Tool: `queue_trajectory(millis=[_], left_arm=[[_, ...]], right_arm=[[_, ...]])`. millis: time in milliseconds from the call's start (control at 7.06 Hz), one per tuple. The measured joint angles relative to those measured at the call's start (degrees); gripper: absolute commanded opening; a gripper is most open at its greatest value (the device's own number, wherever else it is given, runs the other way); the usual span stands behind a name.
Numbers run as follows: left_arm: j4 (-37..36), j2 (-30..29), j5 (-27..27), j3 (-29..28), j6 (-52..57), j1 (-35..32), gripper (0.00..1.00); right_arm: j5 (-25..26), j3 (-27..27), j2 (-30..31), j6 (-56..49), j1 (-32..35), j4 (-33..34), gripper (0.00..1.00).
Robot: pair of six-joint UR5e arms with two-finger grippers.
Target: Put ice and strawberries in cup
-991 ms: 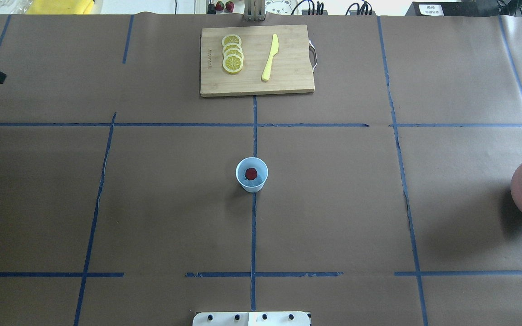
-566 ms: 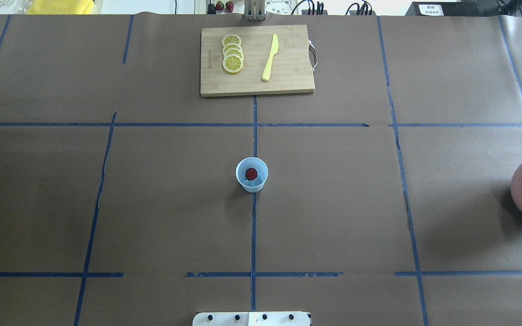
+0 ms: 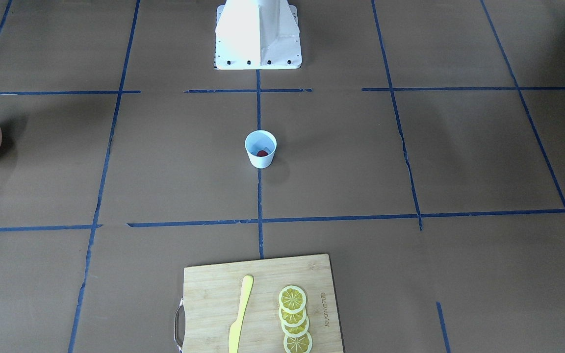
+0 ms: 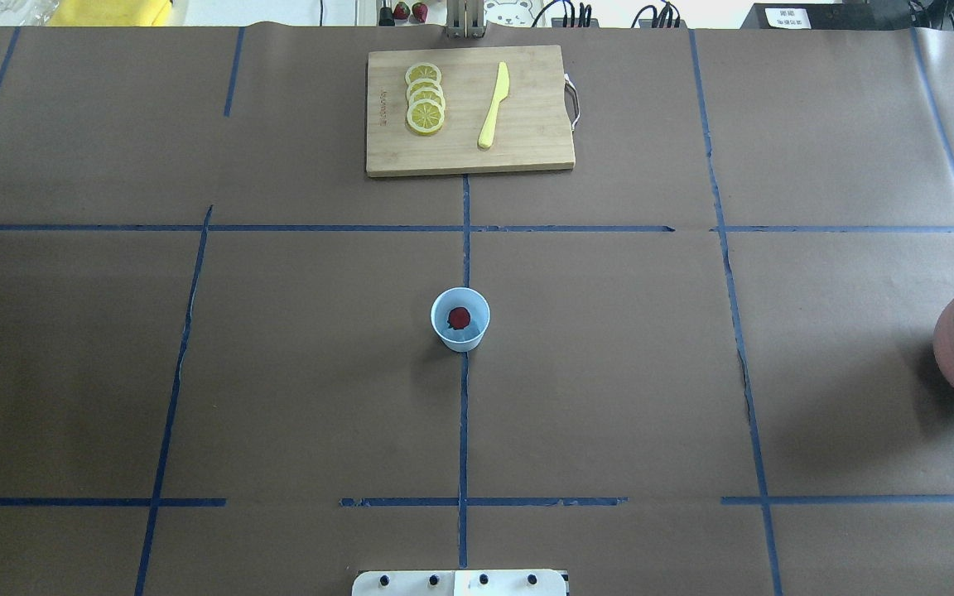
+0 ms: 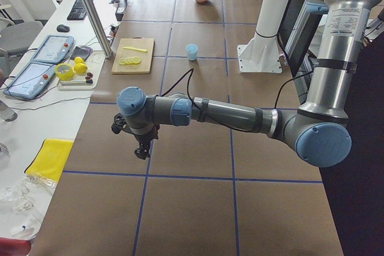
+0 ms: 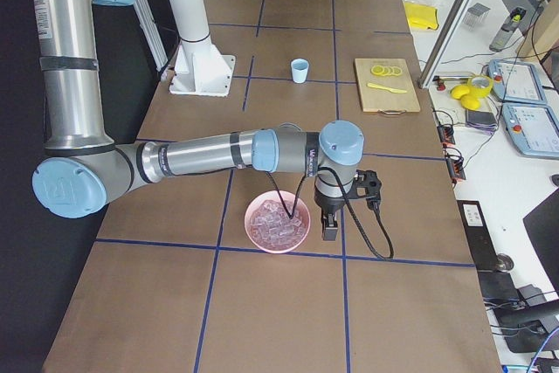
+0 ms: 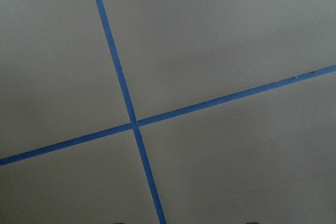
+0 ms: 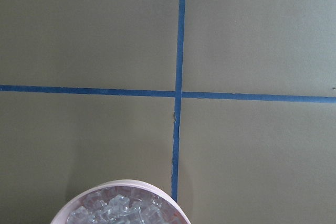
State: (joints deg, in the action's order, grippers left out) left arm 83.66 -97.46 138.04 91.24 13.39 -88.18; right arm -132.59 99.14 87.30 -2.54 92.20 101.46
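Cup [image 4: 472, 338]: tabletop [image 4: 278, 372] centre, strawberry [image 4: 460, 317] inside.
Ice [image 6: 275, 223]: in pink bowl [image 6: 251, 226], right edge.
Left hand [image 5: 142, 150]: open.
Right hand [image 6: 330, 230]: just beside pink bowl, wide open.

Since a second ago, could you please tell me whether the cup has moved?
No. The cup stands at the same spot on the central blue tape line, with the strawberry inside.

Forearm of left arm [image 5: 228, 114] reached out level, wrist bent down, left claw [image 5: 142, 150] pointed downward; jaws open. Forearm of right arm [image 6: 210, 153] likewise level, right claw [image 6: 330, 231] pointed down; jaws wide open.
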Motion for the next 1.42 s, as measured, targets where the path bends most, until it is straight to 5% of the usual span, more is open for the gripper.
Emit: queue_trajectory(millis=[425,1416], left_arm=[[-2.11,4.77,0.17,4.32,-0.13,-0.04,1.0],[-17.8,2.53,0.1,8.99,0.33,0.11,1.0]], right_arm=[[-0.21,0.13,0.36,0.59,-0.37,-0.08,1.0],[-0.03,-0.35,0.89,0.73,-2.76,-0.4,1.0]])
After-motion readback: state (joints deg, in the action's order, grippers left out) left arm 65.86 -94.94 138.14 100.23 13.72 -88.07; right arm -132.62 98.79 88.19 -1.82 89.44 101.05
